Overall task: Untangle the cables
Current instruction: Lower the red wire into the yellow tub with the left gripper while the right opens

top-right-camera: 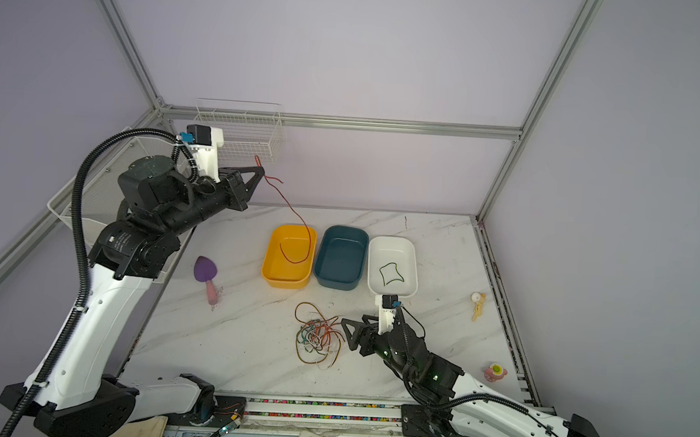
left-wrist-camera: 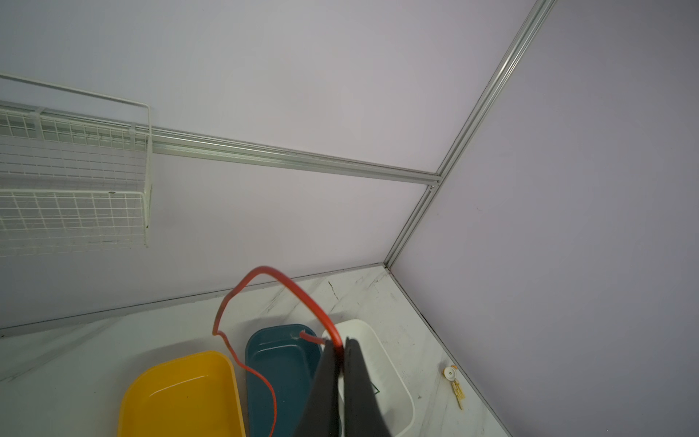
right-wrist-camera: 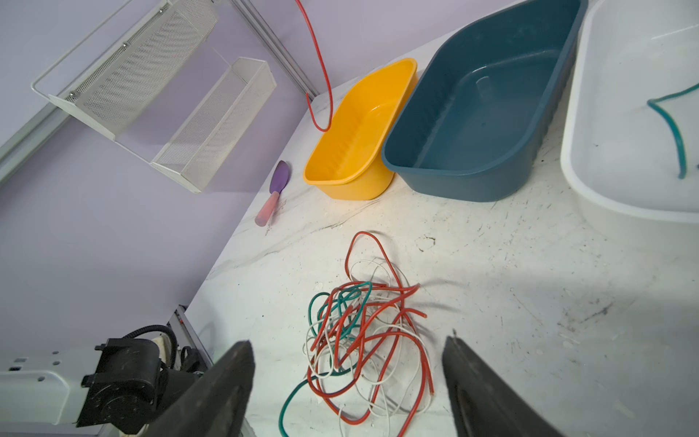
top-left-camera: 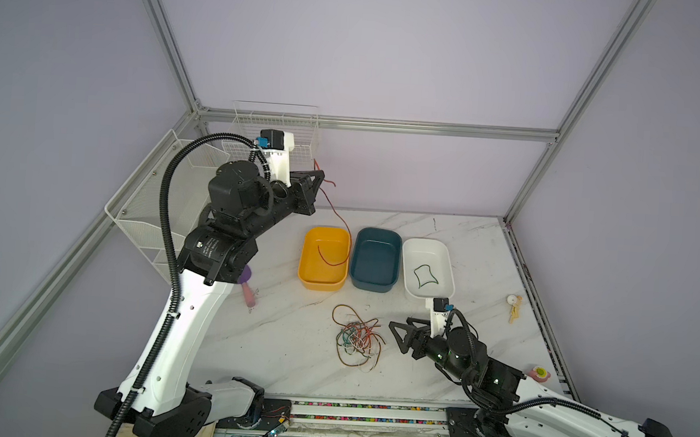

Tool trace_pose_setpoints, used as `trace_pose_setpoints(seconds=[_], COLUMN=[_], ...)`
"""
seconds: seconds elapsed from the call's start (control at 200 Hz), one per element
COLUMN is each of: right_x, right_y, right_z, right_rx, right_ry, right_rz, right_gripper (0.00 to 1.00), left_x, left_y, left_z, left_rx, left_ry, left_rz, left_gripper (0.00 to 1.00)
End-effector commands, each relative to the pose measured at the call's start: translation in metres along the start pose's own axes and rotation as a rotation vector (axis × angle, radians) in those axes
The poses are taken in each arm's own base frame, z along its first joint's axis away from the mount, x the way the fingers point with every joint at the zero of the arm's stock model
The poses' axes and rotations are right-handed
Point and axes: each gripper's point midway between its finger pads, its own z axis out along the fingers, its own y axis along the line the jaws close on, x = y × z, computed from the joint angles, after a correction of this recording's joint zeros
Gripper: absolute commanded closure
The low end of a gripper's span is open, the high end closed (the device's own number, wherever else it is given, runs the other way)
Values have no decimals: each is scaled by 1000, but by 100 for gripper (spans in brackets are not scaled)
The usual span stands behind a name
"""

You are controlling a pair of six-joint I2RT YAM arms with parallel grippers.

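Note:
A tangle of red, white and green cables (top-left-camera: 357, 338) (top-right-camera: 318, 338) (right-wrist-camera: 363, 333) lies on the marble table in front of the trays. My right gripper (top-left-camera: 396, 337) (top-right-camera: 348, 335) (right-wrist-camera: 347, 342) hovers just right of the tangle, open, with nothing between its fingers. My left gripper (top-left-camera: 321, 175) (top-right-camera: 262, 171) (left-wrist-camera: 342, 346) is raised high at the back left, shut on one red cable (top-left-camera: 337, 215) (left-wrist-camera: 299, 293). That cable hangs down and its lower loop dangles above the yellow tray (top-left-camera: 316, 273) (right-wrist-camera: 363, 125). A green cable (top-left-camera: 424, 276) (right-wrist-camera: 677, 128) rests in the white tray (top-left-camera: 408, 252).
A dark blue tray (top-left-camera: 375, 258) stands between the yellow and white ones. A purple scoop (top-right-camera: 207, 275) lies left of the trays. White wire baskets (top-left-camera: 278, 132) (top-left-camera: 149, 199) hang on the walls. A small pale trinket (top-left-camera: 513, 308) and a pink toy (top-left-camera: 538, 373) sit near the right edge.

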Motion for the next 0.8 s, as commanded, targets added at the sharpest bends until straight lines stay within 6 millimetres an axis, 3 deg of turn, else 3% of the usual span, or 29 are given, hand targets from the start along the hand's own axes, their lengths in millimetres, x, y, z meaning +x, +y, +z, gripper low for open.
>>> trace_pose_setpoints(seconds=[0.0,0.28,0.435,0.795], right_x=[-9,-14,-14,-11], right_y=[6,12,16,23], right_z=[-6,-12,-10,-2], right_rx=[-4,-31,-46,-71], right_ry=[-14,-27,-20,4], right_rz=[-23,-27,-33,-43], right_gripper=[15,12,11,7], left_x=[3,39,69,166], left_y=[8,57,85,138], left_z=[19,49,60,78], left_rx=[31,-33,-79,-192], left_ry=[-26,-19,18,180], left_rz=[15,-2,-18,-54], left_gripper=[100,100,100,100])
